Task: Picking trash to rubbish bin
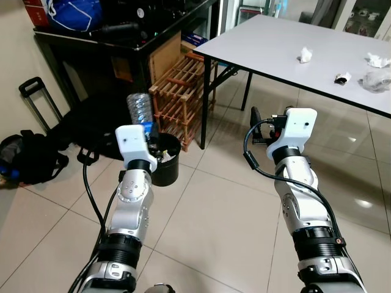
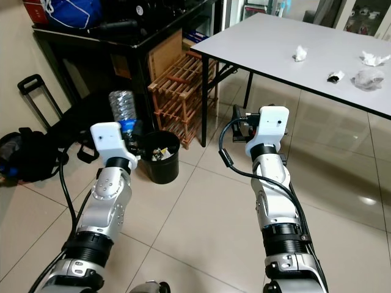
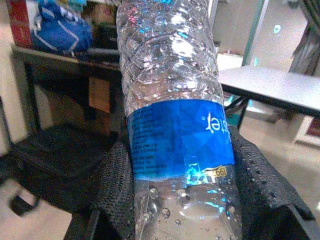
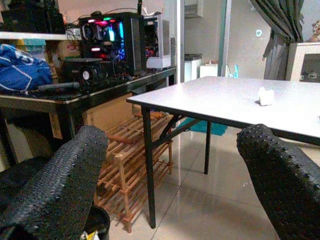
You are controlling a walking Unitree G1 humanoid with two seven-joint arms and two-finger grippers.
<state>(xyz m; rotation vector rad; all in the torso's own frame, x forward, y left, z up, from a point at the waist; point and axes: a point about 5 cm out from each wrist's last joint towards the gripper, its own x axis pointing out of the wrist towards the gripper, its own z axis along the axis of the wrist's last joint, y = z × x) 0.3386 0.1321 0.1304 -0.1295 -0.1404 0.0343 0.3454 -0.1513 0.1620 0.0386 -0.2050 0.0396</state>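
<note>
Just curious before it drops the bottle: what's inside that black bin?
The black bin holds some pale crumpled scraps near the top. Anything deeper is hidden by its wall and the left hand.

white table (image 1: 275, 43), crumpled tissues (image 1: 305, 55); tiled floor (image 1: 208, 207), bin (image 1: 166, 160)

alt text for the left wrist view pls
A clear plastic water bottle with a blue label, held upside down between the left gripper's black textured fingers. Behind it are a dark desk and a white table.

You have a clear bottle (image 1: 140, 110) with a blue label upside down just beside the black bin (image 1: 166, 160); crumpled trash (image 1: 305, 55) lies on the table.
</note>
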